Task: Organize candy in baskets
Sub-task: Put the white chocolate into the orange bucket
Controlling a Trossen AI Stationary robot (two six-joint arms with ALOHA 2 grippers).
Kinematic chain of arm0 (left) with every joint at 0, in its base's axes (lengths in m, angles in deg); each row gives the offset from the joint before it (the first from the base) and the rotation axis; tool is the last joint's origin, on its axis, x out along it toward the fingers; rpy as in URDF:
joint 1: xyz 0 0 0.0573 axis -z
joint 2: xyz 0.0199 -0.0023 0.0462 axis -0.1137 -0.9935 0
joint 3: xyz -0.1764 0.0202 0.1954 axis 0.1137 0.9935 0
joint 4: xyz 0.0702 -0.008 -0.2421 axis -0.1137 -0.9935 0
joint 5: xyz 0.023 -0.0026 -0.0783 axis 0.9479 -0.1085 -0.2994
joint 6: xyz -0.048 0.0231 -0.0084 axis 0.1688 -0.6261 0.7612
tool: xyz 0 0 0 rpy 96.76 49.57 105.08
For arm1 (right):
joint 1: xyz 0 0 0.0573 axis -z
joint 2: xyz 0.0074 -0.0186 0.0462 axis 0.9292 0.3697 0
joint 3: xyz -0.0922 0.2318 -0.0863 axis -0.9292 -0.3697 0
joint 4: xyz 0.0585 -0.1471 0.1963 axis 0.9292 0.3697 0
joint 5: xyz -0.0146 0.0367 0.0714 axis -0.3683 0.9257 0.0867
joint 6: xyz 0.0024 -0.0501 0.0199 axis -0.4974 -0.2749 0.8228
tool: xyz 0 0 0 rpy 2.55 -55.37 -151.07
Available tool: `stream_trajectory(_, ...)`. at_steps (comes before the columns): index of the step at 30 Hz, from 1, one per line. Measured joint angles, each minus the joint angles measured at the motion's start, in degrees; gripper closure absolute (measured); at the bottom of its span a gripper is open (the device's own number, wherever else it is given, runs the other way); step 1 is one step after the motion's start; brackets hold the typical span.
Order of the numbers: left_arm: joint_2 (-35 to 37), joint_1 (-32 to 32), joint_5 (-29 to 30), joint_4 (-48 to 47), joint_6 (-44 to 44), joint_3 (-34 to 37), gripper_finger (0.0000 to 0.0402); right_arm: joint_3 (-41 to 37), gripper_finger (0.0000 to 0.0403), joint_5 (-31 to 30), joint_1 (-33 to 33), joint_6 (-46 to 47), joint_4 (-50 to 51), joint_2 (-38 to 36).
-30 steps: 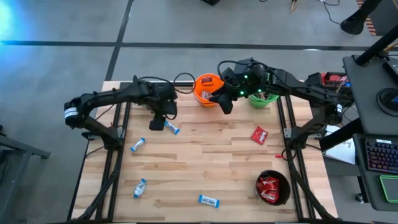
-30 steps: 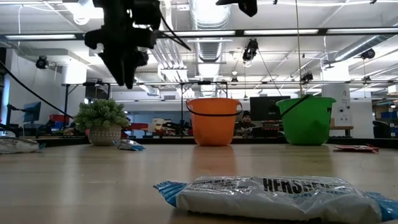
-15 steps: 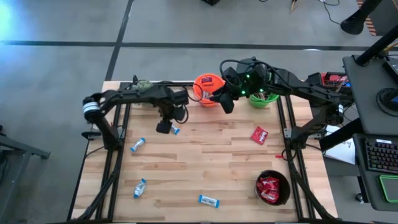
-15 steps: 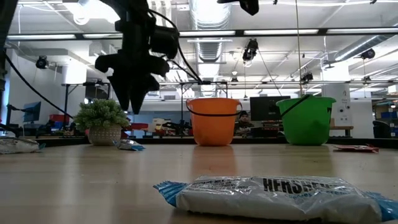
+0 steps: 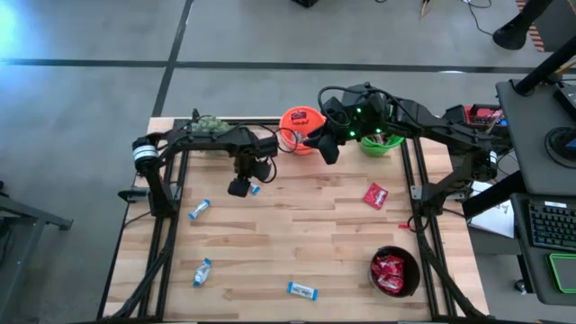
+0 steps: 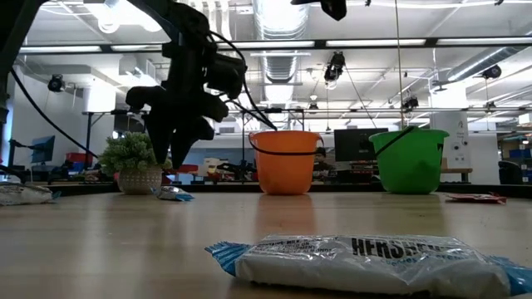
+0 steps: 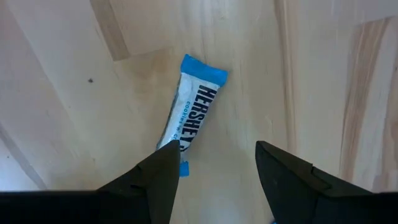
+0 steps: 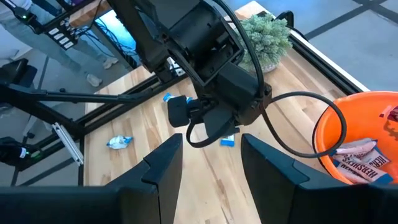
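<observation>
Your left gripper [image 5: 239,186] hangs over a blue-and-white bar [image 7: 190,121] at about ten o'clock on the table [image 5: 315,234], fingers [image 7: 155,180] about half open and empty, the bar lying just beyond their tips. Your right gripper [image 5: 328,149] hovers at twelve o'clock between the orange basket [image 5: 300,129] and the green basket [image 5: 380,141]; its fingers [image 8: 163,167] stand apart with nothing between them. The orange basket already holds blue-and-white bars. A red packet [image 5: 375,194] lies at three o'clock, and the black basket [image 5: 395,271] at five o'clock holds red packets. Three more blue-and-white bars [image 5: 199,209] lie from nine to six o'clock. A potted plant [image 5: 208,123] sits at eleven o'clock.
</observation>
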State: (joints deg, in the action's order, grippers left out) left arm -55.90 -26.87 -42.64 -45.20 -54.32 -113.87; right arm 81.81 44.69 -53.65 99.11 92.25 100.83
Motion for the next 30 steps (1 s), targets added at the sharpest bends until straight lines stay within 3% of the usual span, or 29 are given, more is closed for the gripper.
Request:
stream_trajectory(7,0.0,-0.4,-5.0,0.4,0.0,0.0,0.021,0.0,0.025,0.1,0.0,0.2,0.2,0.0)
stream_trajectory(13,0.7,-0.7,-1.1,0.4,0.0,0.1,0.021,0.0,0.025,0.1,0.0,0.7,0.2,0.0)
stream_trajectory(20,4.3,-2.3,-1.0,-0.2,2.0,0.1,0.021,0.0,0.025,0.1,0.0,0.6,0.2,0.0)
stream_trajectory(30,7.8,-7.5,-2.1,-2.3,22.6,0.3,0.021,0.0,0.025,0.1,0.0,0.6,0.2,0.0)
